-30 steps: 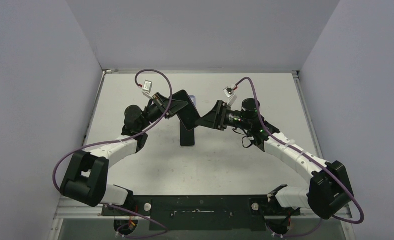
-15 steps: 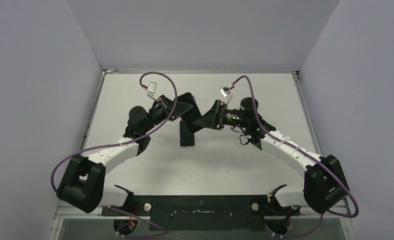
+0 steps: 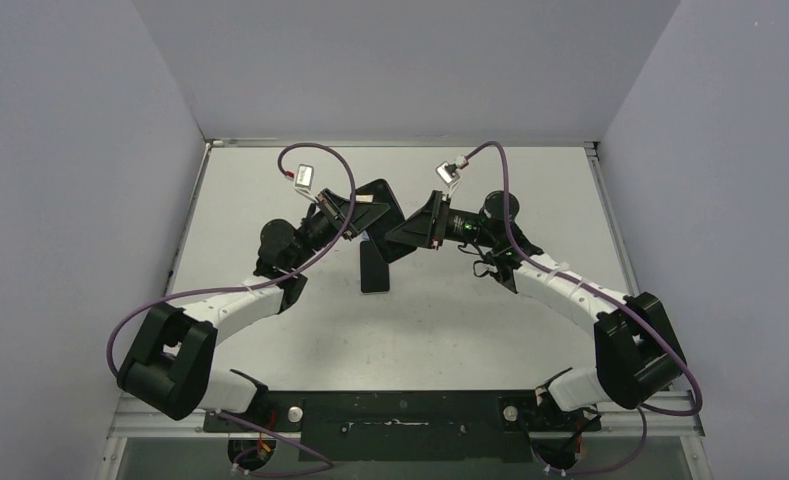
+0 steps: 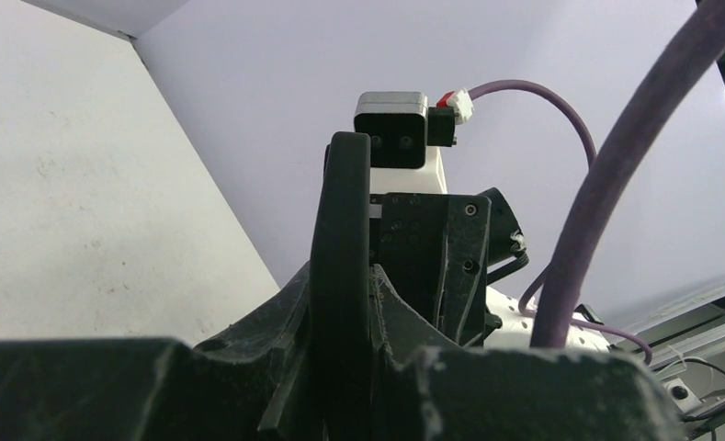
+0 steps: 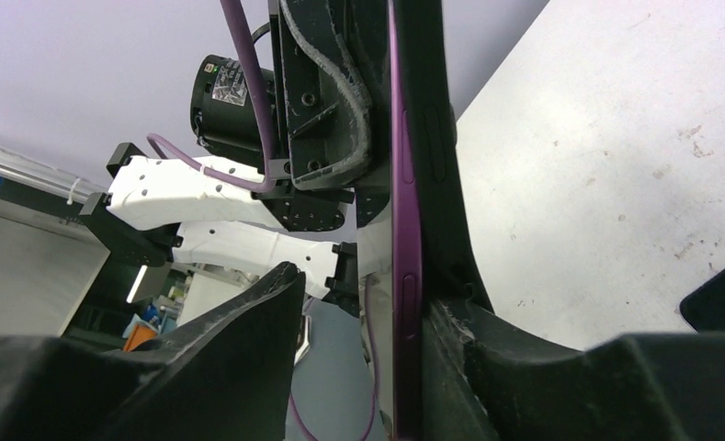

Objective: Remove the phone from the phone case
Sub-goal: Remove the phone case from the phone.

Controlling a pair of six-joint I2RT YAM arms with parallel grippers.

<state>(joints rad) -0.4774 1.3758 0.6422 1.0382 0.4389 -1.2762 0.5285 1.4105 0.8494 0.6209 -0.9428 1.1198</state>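
The phone, with a purple edge (image 5: 406, 230) and side buttons, stands on edge in its black case (image 5: 429, 110), held above the table between the two grippers (image 3: 388, 215). My left gripper (image 3: 370, 207) is shut on the case's rounded black edge (image 4: 340, 239), its jaws (image 4: 340, 312) tight on both sides. My right gripper (image 3: 408, 226) faces it from the right. Its jaws (image 5: 368, 285) stand apart: the phone rests against the right finger (image 5: 487, 340), and a gap separates it from the left finger (image 5: 248, 312).
A flat black rectangle (image 3: 373, 266) lies on the white table (image 3: 490, 330) just below the grippers; its corner shows in the right wrist view (image 5: 721, 294). Grey walls enclose the table on three sides. Purple cables loop over both wrists.
Both grippers have moved a little farther from the bases and closer together. The right wrist has swung left toward the held phone. The black rectangle has not moved.
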